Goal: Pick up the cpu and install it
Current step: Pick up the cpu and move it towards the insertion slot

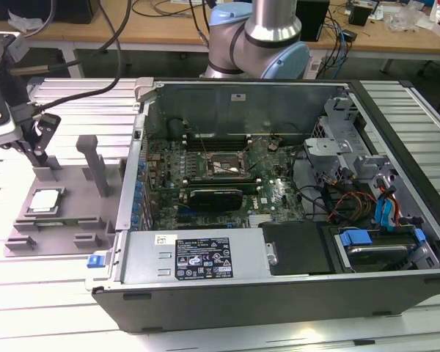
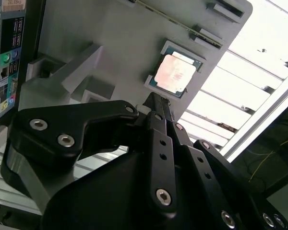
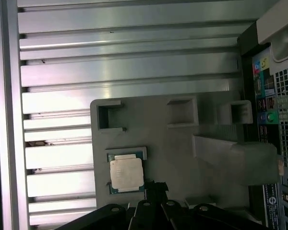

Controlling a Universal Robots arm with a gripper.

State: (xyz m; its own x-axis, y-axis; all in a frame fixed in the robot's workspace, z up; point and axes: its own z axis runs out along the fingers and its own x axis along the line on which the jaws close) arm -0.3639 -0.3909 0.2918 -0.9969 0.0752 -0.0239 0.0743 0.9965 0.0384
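Empty jaws poised over the grey tray, just short of the cpu.

In the exterior view the gripper [image 1: 41, 160] hung above the far part of the grey plastic tray [image 1: 73, 187] on the slatted metal surface [image 1: 29, 293]. Its jaws were pressed together and gripped nothing. The cpu [image 1: 45, 199] lay flat in its square seat in that tray, silver top up, on the near side of the jaws and lower, not touching them. In the second wrist view the tips pointed at the cpu's near edge, with a small gap between them. The chip is almost square, but the seat's walls favoured a grip across its two open sides. The open computer case [image 1: 279, 286], with its empty socket [image 1: 221, 166], stood to the exterior view's right of the tray.
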